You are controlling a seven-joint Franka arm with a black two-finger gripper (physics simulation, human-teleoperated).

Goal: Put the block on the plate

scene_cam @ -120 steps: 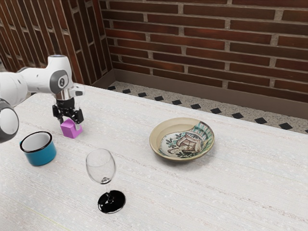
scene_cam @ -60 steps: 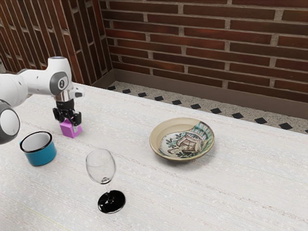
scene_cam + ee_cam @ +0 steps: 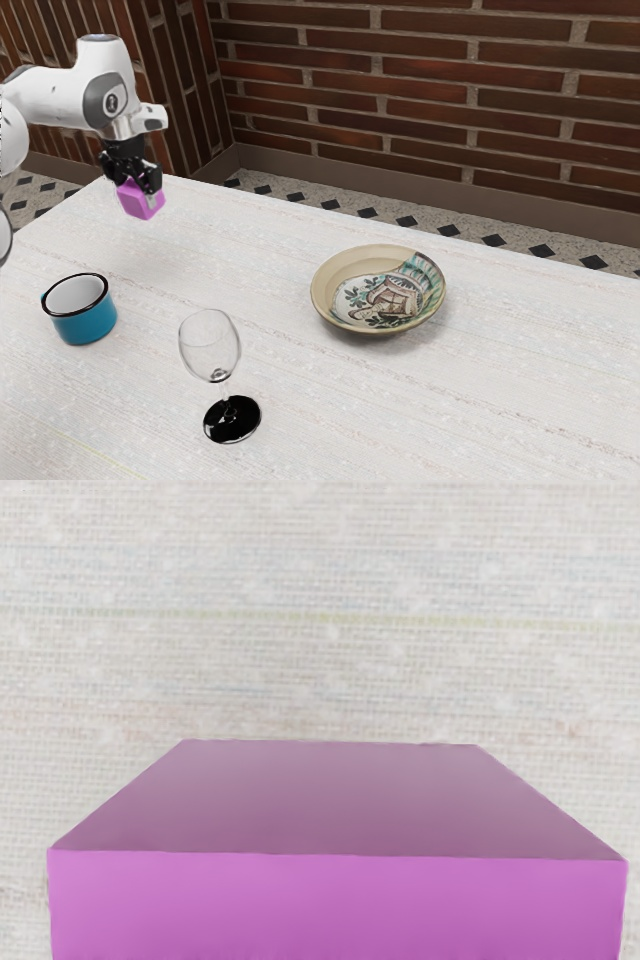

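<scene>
In the exterior view, a black gripper (image 3: 138, 187) clasps the purple block (image 3: 142, 203) above a white table (image 3: 330, 400), apparently at the carrying stage, with the next move a level run toward four o'clock, then a lowering over the patterned plate (image 3: 378, 292); a wine glass (image 3: 225, 376) stands at the block's five o'clock, a blue mug (image 3: 84, 318) at its seven. The wrist view gives a close look at the block's crisp edges and the tabletop's fine grain, detail the exterior view lacks.
</scene>
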